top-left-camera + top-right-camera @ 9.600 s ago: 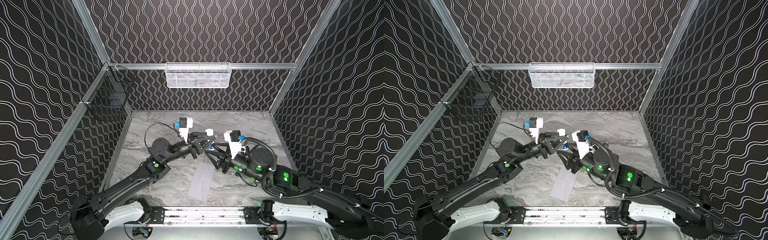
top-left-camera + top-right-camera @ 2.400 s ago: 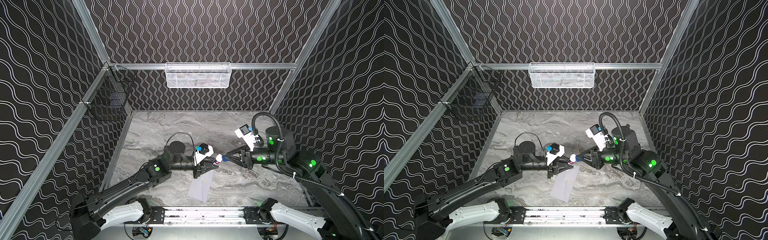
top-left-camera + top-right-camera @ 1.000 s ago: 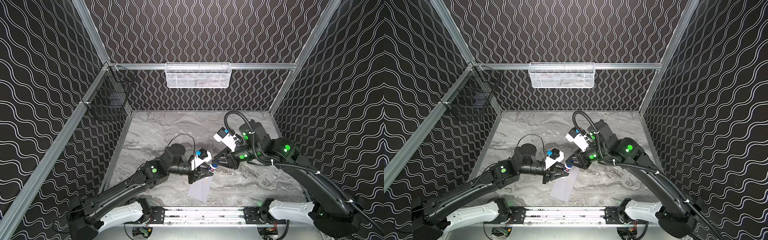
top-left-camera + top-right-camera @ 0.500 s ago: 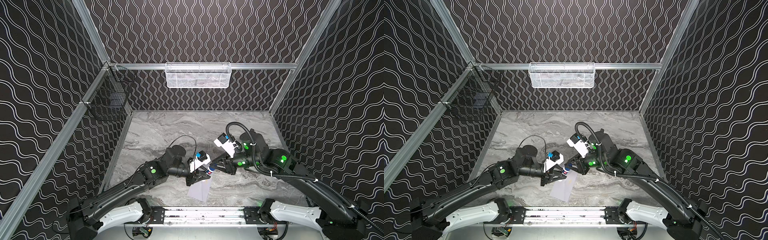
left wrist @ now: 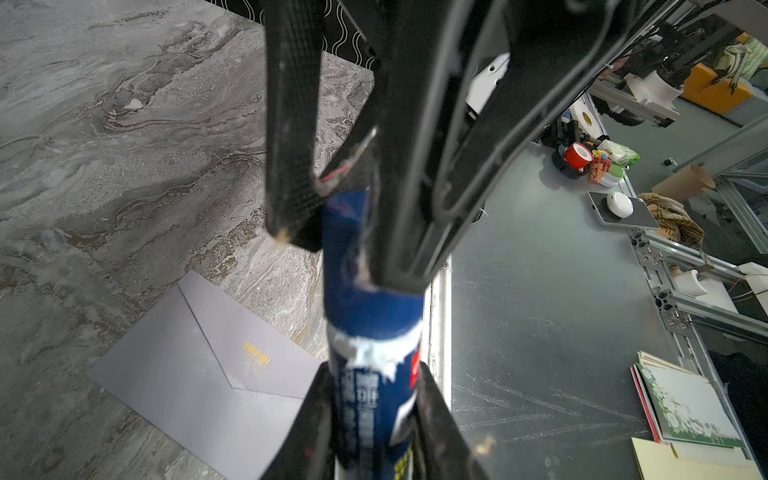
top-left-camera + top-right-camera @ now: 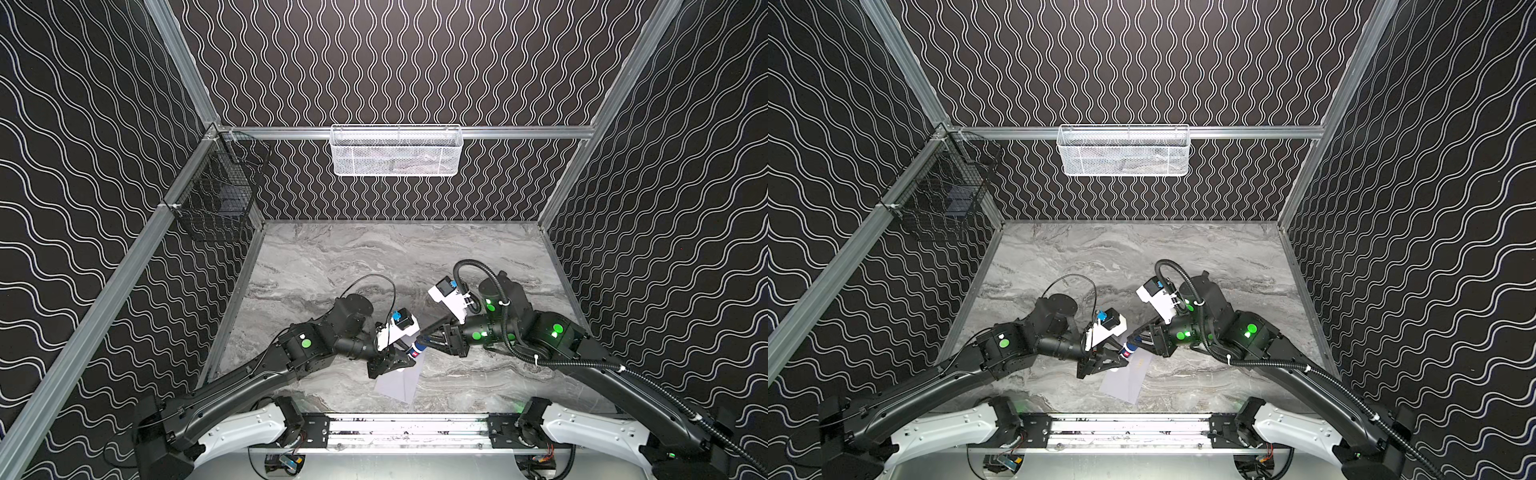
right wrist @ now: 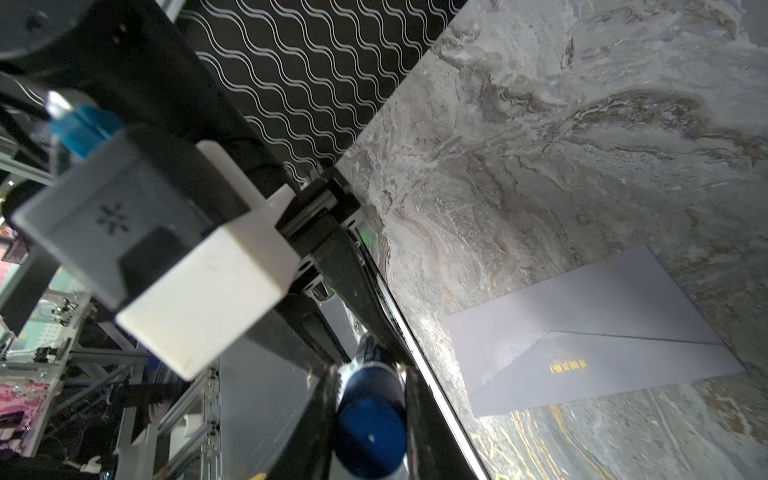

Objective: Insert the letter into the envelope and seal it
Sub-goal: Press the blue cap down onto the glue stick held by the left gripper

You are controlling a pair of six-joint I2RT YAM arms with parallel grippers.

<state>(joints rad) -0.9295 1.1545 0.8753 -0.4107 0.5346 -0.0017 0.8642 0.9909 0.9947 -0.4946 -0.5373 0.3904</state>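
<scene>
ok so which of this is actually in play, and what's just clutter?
In play: envelope; blue glue stick, left gripper and right gripper both clamped on it. Letter not in view.
Idle: white mesh basket, back wall; black wire basket, left wall.

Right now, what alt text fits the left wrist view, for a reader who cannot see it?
A blue glue stick fills the middle, clamped between the left gripper at its labelled body and the right gripper at its far end. Behind it, a grey-lavender envelope lies flat on the marble table, flap folded down.
</scene>
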